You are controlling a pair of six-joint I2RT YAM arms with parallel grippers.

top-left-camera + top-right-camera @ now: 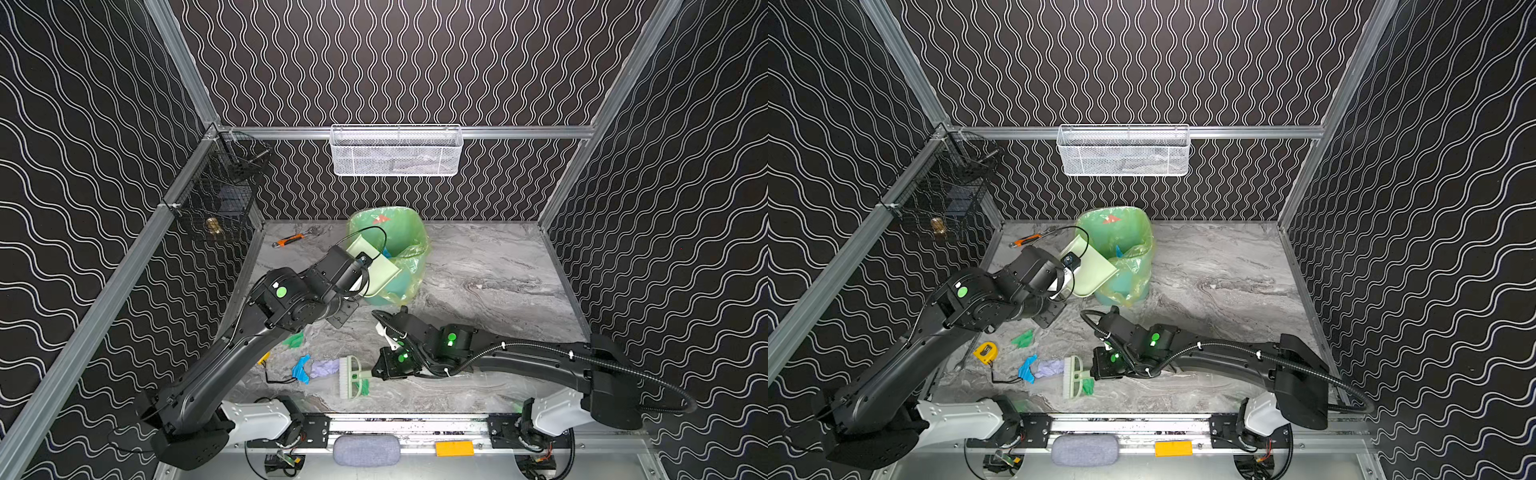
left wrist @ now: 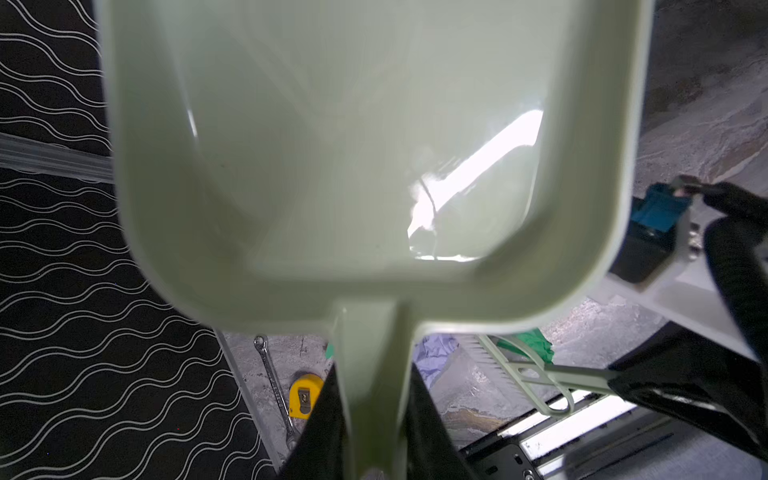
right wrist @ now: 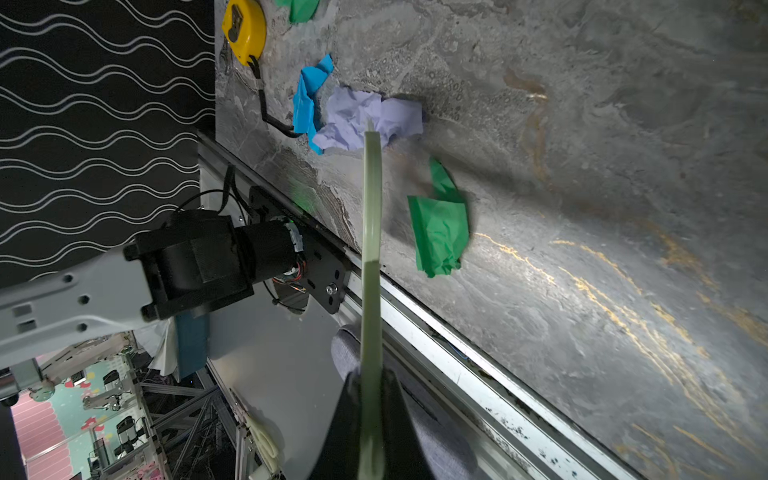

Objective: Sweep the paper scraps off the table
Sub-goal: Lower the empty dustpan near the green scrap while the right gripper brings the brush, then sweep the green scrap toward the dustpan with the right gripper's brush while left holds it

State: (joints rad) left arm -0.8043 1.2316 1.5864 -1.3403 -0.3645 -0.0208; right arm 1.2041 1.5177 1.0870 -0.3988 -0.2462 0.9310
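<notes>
The grey veined table [image 1: 478,266] is seen in both top views, edged by aluminium rails. Towards its far middle a bin [image 1: 409,232] lined with a green bag is stood. A pale green dustpan [image 1: 374,266] is held tilted over the bin's left near rim, its pan turned towards the bin mouth. The pan's inside [image 2: 332,145] is shown bare in the left wrist view. The dustpan's handle is clenched by the left gripper [image 2: 372,374], with a finger pressed on each side.

A pale green brush [image 1: 351,376] is set low at the near middle of the table, its bristles turned left. Its thin handle is grasped by the right gripper [image 3: 370,382], whose fingers are clamped tight on it.

The paper scraps [image 1: 1042,368] are found on the near left part of the table. A lilac scrap [image 3: 365,118] lies just beside the bristles, and a blue scrap [image 3: 309,95] is placed against its left side. A green scrap [image 3: 440,228] lies on the right of the brush head, by the handle. A second green scrap [image 1: 1022,338] is seen farther off, near the left arm.

A yellow tape measure [image 1: 986,352] is lying left of the scraps. An orange-handled wrench [image 1: 291,240] is left at the far left, well apart from them.
</notes>
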